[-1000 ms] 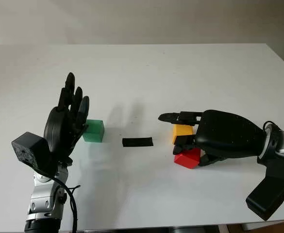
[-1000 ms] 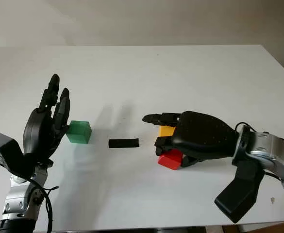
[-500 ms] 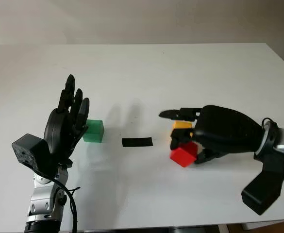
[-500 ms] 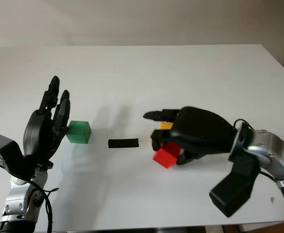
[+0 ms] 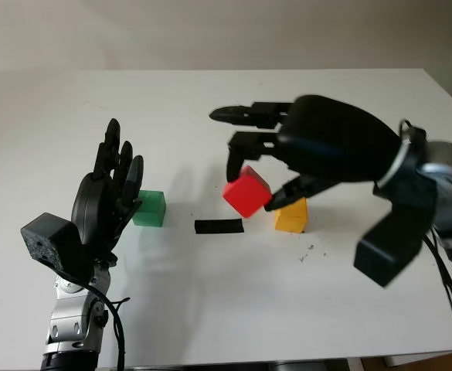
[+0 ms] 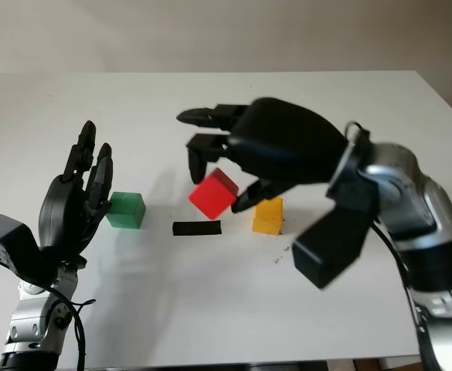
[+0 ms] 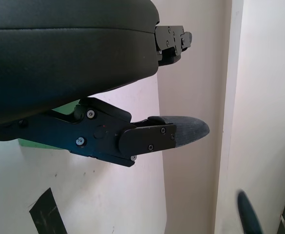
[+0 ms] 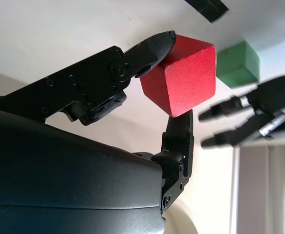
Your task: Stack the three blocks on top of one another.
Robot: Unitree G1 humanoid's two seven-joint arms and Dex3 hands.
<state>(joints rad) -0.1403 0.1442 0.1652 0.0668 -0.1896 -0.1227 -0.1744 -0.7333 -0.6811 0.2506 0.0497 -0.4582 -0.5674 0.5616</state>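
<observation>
The red block (image 5: 247,193) is pinched tilted in the right hand (image 5: 276,162), lifted off the tabletop (image 5: 210,286). It looks light and rigid, so flat opposite faces are best gripped. The left hand (image 5: 106,201) is kept open beside the green block (image 5: 149,209).

Setting: bare test bench, most likely a robotics lab or plain office room. Evidence: a large smooth white rectangular table (image 5: 210,108) takes up most of the frame in the head views, with a blank off-white wall (image 5: 210,31) across the top. A short strip of black tape (image 5: 219,226) is stuck flat on the table at centre frame, like a position marker. Small plain painted cubes sit on the surface: a green cube (image 5: 149,209) left of centre, a yellow cube (image 5: 291,216) right of centre. No household or shop furnishings visible.
</observation>
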